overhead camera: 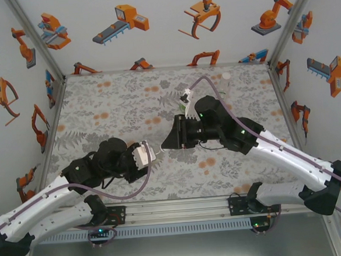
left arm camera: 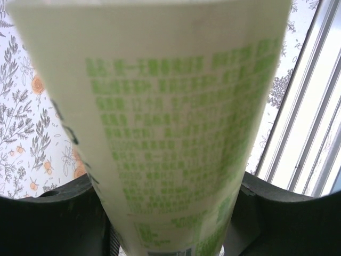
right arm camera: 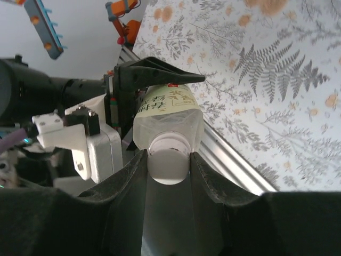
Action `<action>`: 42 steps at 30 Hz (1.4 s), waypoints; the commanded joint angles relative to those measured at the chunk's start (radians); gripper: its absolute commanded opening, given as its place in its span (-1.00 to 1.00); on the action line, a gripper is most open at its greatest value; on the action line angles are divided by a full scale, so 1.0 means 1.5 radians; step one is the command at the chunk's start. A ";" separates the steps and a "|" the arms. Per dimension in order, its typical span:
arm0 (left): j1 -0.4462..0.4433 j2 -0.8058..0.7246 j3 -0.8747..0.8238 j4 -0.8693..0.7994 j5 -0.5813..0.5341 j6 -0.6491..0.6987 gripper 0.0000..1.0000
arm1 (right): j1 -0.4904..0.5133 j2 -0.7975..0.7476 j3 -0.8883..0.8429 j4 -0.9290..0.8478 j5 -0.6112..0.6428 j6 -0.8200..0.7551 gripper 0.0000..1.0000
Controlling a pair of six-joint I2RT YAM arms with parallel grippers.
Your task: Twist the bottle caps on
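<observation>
Right wrist view has the right gripper pinched narrowly on a white bottle cap seated at the neck of a bottle with a green-printed label, whose body the left gripper clamps, neck turned toward the right arm, above the floral mat. Screwing-on looks to be the step in hand, and next the cap needs turning about the neck while the bottle is kept from twisting. Grey with orange blotches, the mat is walled by white panels printed with orange robots.
</observation>
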 commanded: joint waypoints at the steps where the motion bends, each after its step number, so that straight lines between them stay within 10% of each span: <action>1: -0.008 0.004 0.020 0.128 0.058 0.037 -1.00 | -0.002 0.013 -0.021 -0.005 0.020 0.105 -0.67; 6: -0.008 0.012 0.019 0.129 0.063 0.037 -1.00 | -0.003 0.002 -0.025 0.024 0.016 0.105 -0.12; 11: -0.008 0.011 0.014 0.130 0.059 0.029 -1.00 | -0.003 -0.036 -0.041 0.039 0.059 0.074 0.01; 42: -0.007 0.004 0.001 0.149 -0.014 -0.026 -1.00 | -0.026 -0.073 -0.034 -0.261 0.324 -0.181 -0.25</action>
